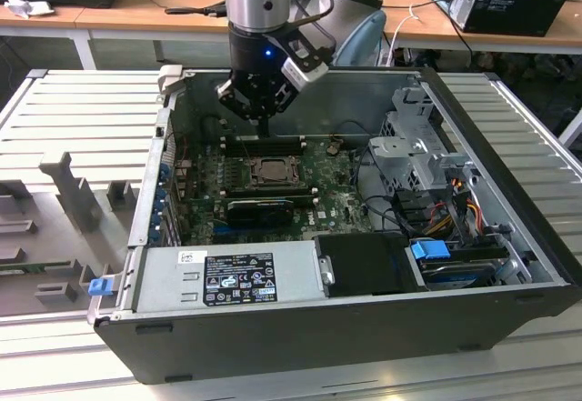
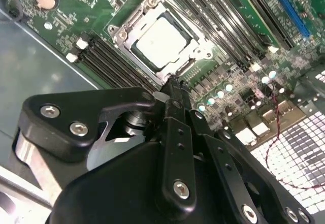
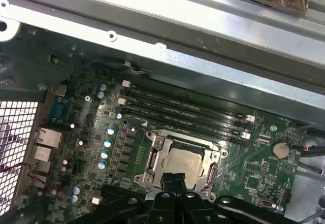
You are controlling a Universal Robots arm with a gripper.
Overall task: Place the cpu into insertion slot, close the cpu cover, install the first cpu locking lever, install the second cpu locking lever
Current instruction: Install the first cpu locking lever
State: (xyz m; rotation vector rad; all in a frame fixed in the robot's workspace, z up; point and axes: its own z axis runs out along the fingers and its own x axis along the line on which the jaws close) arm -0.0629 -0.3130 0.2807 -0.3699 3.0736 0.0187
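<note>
The cpu, a pale square chip, lies in the insertion slot on the green motherboard. The cpu cover lies flat around it as a grey metal frame. My gripper hangs just above the socket's edge, its black fingers pressed together with nothing between them. In the exterior view the gripper points down inside the case, just behind the socket. I cannot tell how the locking levers stand.
Long black memory slots run beside the socket. The grey case wall is close behind them. A power supply, a drive cage and loose cables occupy the exterior view's right and front.
</note>
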